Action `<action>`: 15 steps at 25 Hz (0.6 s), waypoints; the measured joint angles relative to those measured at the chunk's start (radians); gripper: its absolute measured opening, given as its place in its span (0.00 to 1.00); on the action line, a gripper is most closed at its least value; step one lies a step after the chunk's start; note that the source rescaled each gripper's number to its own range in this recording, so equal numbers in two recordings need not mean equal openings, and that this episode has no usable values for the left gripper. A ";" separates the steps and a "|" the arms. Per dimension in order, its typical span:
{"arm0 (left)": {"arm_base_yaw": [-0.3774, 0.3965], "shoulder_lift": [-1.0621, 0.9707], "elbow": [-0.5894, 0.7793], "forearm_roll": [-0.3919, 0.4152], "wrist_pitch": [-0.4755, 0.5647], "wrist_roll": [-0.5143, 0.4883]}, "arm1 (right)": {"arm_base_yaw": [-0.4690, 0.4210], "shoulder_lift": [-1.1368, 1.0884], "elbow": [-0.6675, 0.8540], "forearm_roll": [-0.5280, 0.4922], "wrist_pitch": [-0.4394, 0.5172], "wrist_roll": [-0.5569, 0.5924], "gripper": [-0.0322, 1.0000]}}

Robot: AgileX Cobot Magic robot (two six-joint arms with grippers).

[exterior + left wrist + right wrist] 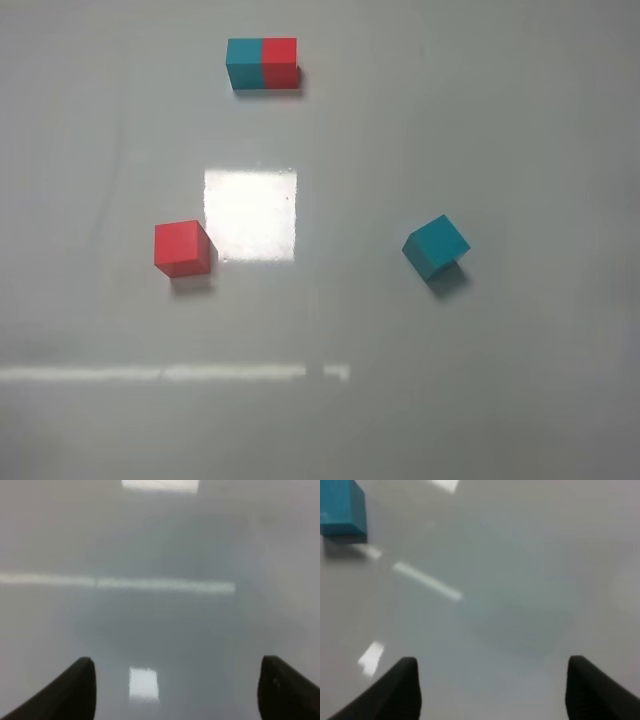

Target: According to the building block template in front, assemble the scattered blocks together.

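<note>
The template point(262, 63), a small bar with teal left and red right, sits at the far middle of the table. A loose red cube point(182, 248) lies left of centre. A loose teal cube point(436, 246) lies right of centre, turned at an angle; it also shows at the edge of the right wrist view point(342, 507). Neither arm shows in the exterior high view. My left gripper point(175, 685) is open over bare table with nothing between its fingers. My right gripper point(492, 685) is open and empty, well apart from the teal cube.
The white glossy table point(500, 120) carries a bright square glare patch point(250, 213) between the cubes and a glare stripe point(170, 373) toward the front.
</note>
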 joint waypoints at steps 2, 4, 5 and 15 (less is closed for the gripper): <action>0.000 0.000 0.000 0.000 0.000 0.000 | 0.088 0.092 -0.057 -0.043 0.004 -0.017 1.00; 0.000 0.000 0.000 0.000 0.000 0.000 | 0.182 0.175 -0.114 -0.091 0.004 -0.043 1.00; 0.000 0.000 0.000 0.000 0.000 0.000 | 0.219 0.218 -0.141 -0.109 0.005 -0.057 1.00; 0.000 0.000 0.000 0.000 0.000 0.000 | 0.471 0.541 -0.344 -0.157 -0.083 -0.193 1.00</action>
